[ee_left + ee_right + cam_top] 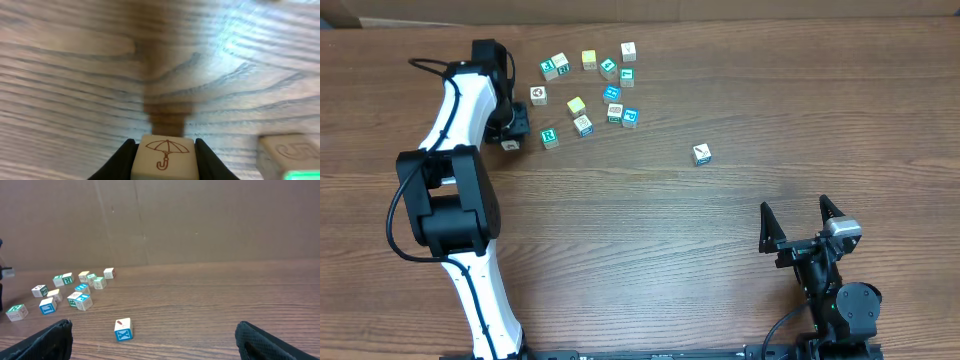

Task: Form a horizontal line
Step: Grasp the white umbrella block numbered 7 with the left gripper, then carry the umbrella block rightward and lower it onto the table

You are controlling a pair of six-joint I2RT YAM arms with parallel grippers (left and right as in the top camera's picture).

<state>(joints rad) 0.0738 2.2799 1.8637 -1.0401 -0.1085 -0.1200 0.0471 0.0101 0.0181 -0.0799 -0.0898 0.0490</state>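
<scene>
Brown wood-grain desk (720,250), matte. Left tool (510,140) at 10 o'clock, jaws narrow, pinching the umbrella cube (163,156) by both sides. Right tool (803,222) at 5 o'clock, wide open, empty, well apart. No horizontal line yet. Loose cubes (576,105) scatter at 2 o'clock from the left tool, so left arm is nearer. Row axis should run 9-to-3. Cubes small, square-edged, printed faces.

The umbrella cube (163,156), white-tan with a brown umbrella outline on its top face, was held up off the wood at the far left, pinched between the dark fingers of the left gripper (164,146). To its right, near but not touching, lay the R cube (550,137), white-faced with a green letter and turned slightly askew.
</scene>
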